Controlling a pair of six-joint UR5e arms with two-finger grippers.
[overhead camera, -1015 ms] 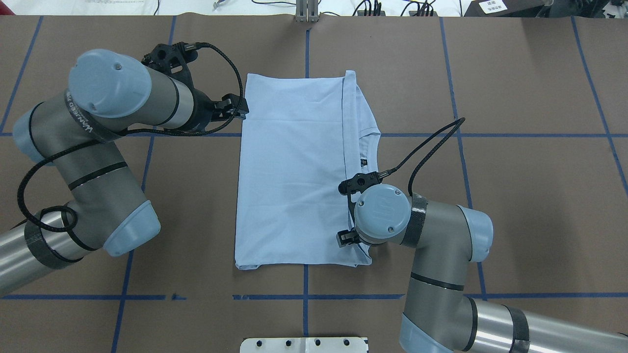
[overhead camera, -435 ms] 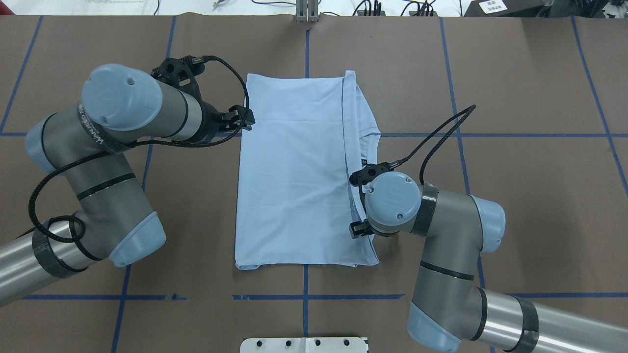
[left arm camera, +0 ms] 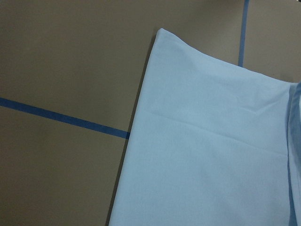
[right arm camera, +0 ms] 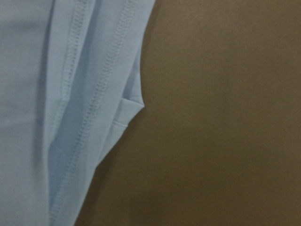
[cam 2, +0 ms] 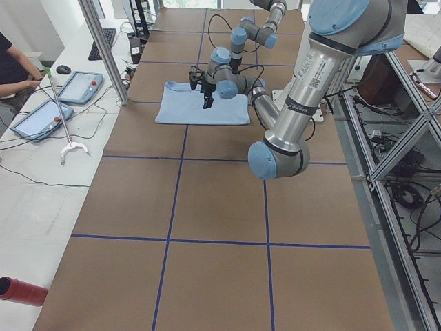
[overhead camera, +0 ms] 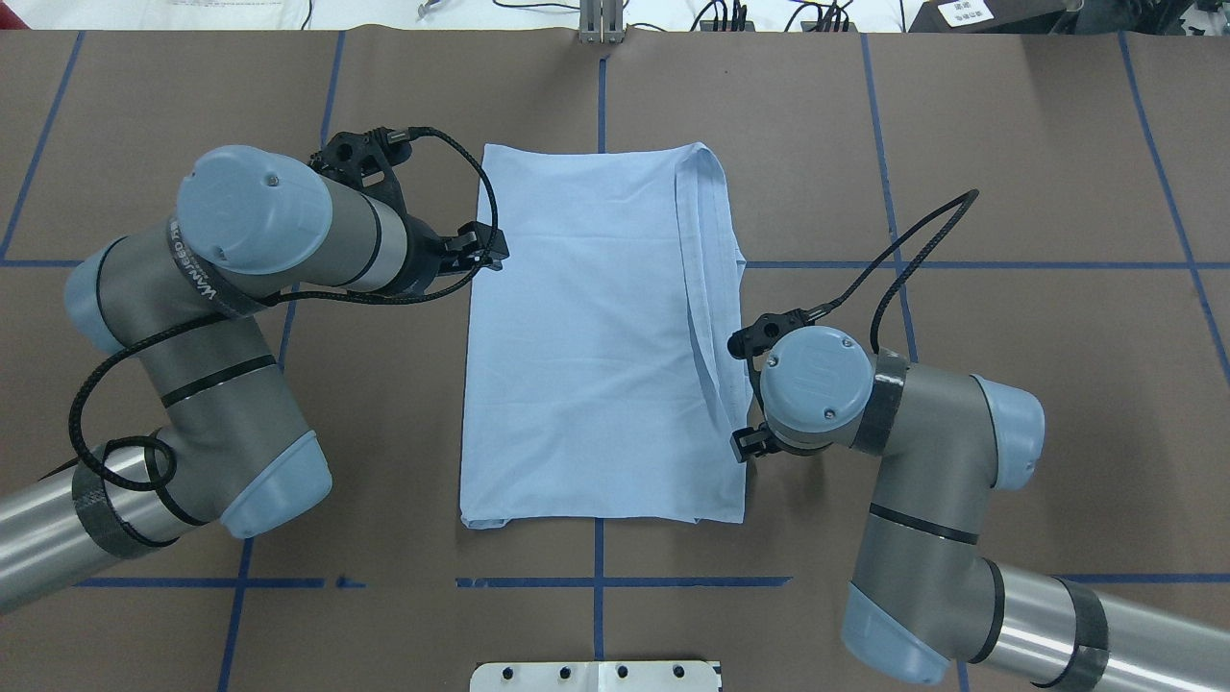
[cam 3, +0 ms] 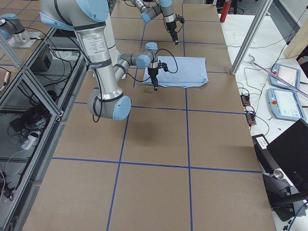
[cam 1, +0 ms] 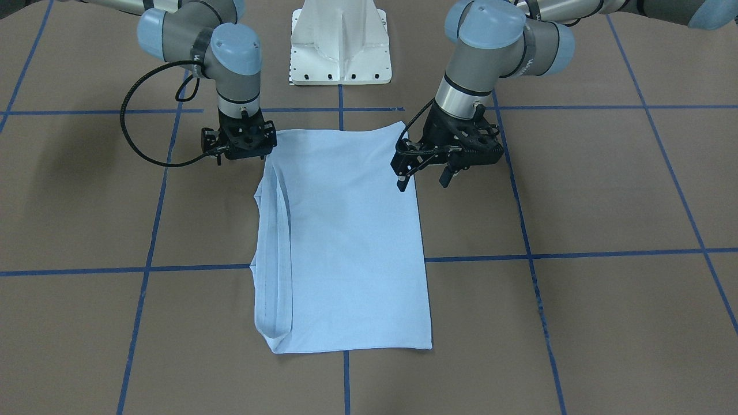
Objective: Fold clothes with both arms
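The light blue T-shirt (cam 1: 351, 242) lies folded into a long rectangle on the brown table, and it also shows in the overhead view (overhead camera: 586, 336). Its print, collar and label are hidden. My left gripper (cam 1: 422, 180) is open and empty, well above the shirt's edge on my left side (overhead camera: 485, 252). My right gripper (cam 1: 242, 151) points down at the shirt's layered, hemmed edge on my right, near my base. Its fingertips show below its body, and the wrist (overhead camera: 817, 389) covers it from above. That edge has moved with it. The right wrist view shows stitched hems (right arm camera: 84, 103) and bare table.
The white pedestal base (cam 1: 340, 46) stands at the robot's side of the table. Blue tape lines (overhead camera: 865, 264) grid the brown surface. Tablets (cam 2: 76, 86) and an operator's arm are beyond the far side, off the table.
My right arm has moved right, and the shirt's right edge layers went with it, covering the collar and label. My left gripper has shifted right, over the shirt's left edge.
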